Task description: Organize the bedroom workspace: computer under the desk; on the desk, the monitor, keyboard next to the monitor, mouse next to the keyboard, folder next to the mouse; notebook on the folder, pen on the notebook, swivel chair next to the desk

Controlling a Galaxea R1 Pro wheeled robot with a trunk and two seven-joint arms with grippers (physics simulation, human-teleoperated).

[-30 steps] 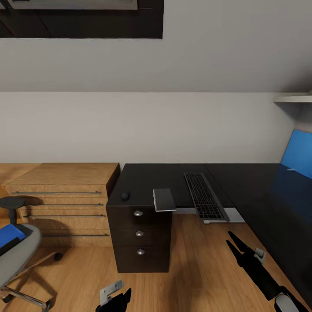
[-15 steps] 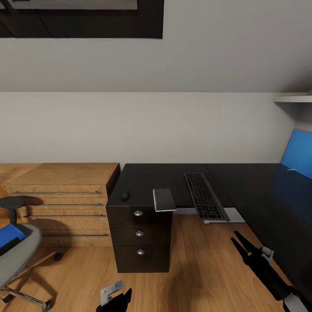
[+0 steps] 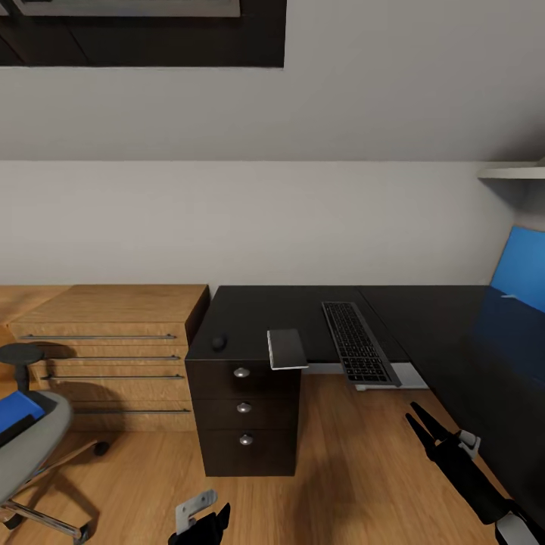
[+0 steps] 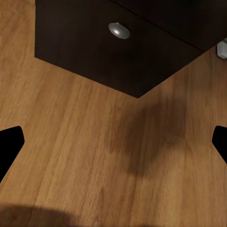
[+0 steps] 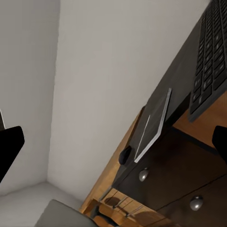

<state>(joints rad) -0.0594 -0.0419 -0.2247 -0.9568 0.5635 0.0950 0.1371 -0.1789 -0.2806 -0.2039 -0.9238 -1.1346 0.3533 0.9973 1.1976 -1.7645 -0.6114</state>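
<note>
The black desk (image 3: 288,310) carries the keyboard (image 3: 359,342) and the grey notebook (image 3: 287,348), both overhanging its front edge, and the dark mouse (image 3: 219,342) near the left corner. At lower left stands the swivel chair (image 3: 30,454) with the blue folder (image 3: 15,410) on its seat. My right gripper (image 3: 412,415) hangs open over the floor, below the keyboard and close to the desk's right wing. Its wrist view looks up at the keyboard (image 5: 210,61), notebook (image 5: 153,125) and mouse (image 5: 125,155). My left gripper (image 3: 206,522) is open, low over the floor (image 4: 94,156). Pen and computer are out of view.
A dark three-drawer unit (image 3: 244,412) stands under the desk's left end. Low oak drawers (image 3: 113,348) line the wall between it and the chair. A blue upright panel (image 3: 522,266) is cut by the right frame edge. Wood floor (image 3: 348,462) lies between the arms.
My right gripper has drifted a little to the right, closer to the desk's right wing. The left arm and all the things are where they were.
</note>
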